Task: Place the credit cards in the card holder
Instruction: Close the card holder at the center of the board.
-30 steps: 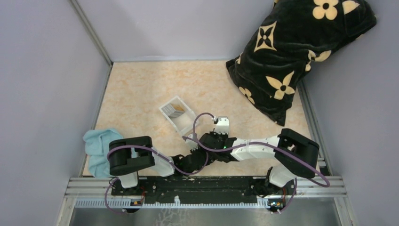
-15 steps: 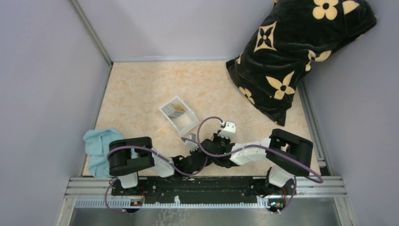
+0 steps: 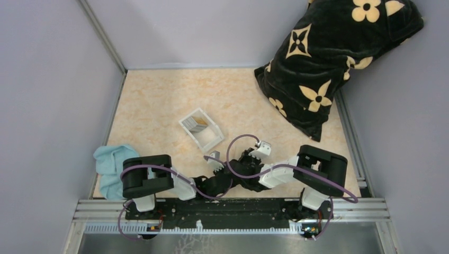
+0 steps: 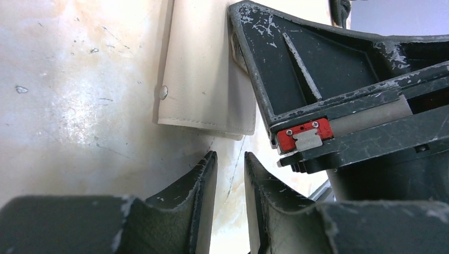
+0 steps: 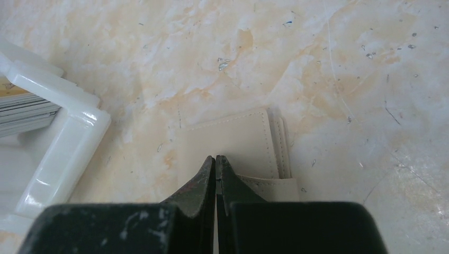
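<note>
Marbled tabletop, lower centre: shut card holder beneath the closed tips of the right gripper, left gripper slightly parted and empty beside it; credit cards sit in the tray, so opening the holder looks next

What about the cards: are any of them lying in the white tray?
Yes, a stack of cards sits in one compartment of the white tray, seen from above.

the left arm and right arm pair boxy black joint housings with smooth white link shells. a thin purple cable loops off each. the jaws are dark plastic wedges, scratched and scuffed pale at the edges. a small red plate with two screws marks the right arm's black head.
</note>
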Robot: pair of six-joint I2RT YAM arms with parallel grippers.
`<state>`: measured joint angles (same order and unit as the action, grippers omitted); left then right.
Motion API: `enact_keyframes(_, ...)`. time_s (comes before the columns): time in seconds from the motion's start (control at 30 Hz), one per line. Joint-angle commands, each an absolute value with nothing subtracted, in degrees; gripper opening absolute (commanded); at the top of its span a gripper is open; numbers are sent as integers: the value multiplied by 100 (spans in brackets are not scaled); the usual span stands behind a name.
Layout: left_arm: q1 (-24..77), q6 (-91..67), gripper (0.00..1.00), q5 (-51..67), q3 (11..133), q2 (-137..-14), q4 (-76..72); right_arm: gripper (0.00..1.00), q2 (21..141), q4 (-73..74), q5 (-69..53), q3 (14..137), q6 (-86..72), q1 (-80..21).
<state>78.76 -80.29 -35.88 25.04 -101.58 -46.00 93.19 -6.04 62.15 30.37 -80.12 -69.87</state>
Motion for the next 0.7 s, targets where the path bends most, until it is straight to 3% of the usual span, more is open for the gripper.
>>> enact_keyframes(0.0,7822,-7840,35,-3333,2297,-10404,-3373,0,9522,1194,4958,2693,-7804,-7164)
enact_keyframes(0.07,7822,-7793,35,-3323,2289,-10346,-3368,1,9267,1399,5055,2863,-7563,-7149)
enact_keyframes(0.33,7831,-7489,40,-3332,2279,-9895,-3121,23,8761,1990,5281,3540,-6572,-6900)
enact_keyframes(0.67,7831,-7150,44,-3550,2214,-8942,-2513,27,8293,1807,5192,4052,-5439,-6543)
